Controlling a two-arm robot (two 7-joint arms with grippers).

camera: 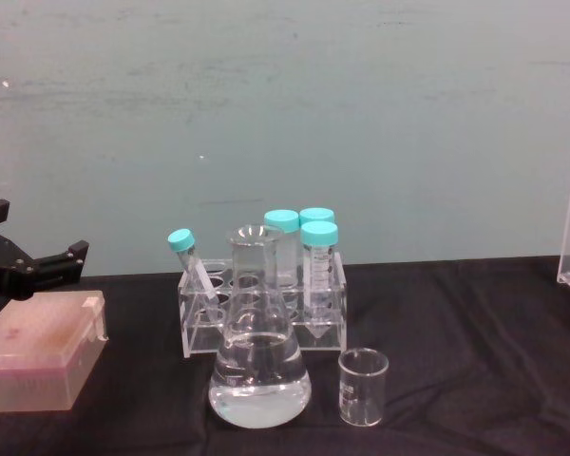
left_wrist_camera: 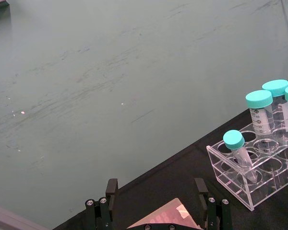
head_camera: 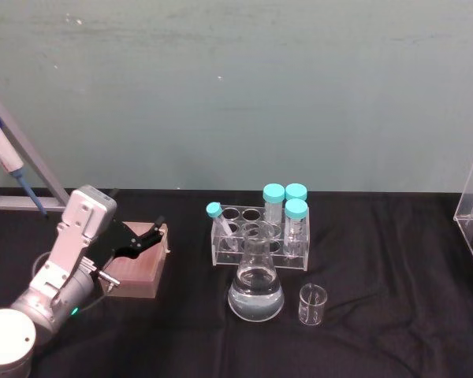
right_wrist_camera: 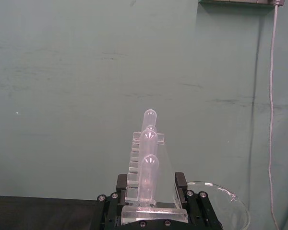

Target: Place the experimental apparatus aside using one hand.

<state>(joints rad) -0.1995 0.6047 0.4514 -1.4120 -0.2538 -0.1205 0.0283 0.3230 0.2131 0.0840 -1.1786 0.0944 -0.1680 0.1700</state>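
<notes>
Robot's right gripper [right_wrist_camera: 151, 179] clamps the foot of the acrylic stand [right_wrist_camera: 159, 160], one black finger pressed against each side of the clear base as far as the right wrist view shows. The round-topped tubes [right_wrist_camera: 149, 120] rise in a row out of the grip, so the stand's long axis runs upright and away from the jaws, with most of its height above the hold. From the head and chest views the stand sits at the far right edge of the black table [head_camera: 394, 331], well apart from the rest of the glassware.

At the table's middle stand the conical flask [head_camera: 256, 287], holding clear liquid, and the small beaker [head_camera: 313, 305] just to its right. A clear rack [head_camera: 260, 236] of teal-capped tubes stands just behind them.

On the far left, the left gripper [left_wrist_camera: 156, 191] hangs with its fingers spread over a pink box [head_camera: 138, 272], gripping nothing, the rack off to its right.

The right arm looks the one at work. With a tall piece held low, the set-down likely turns on keeping that axis vertical and letting go of the stand where it is.
</notes>
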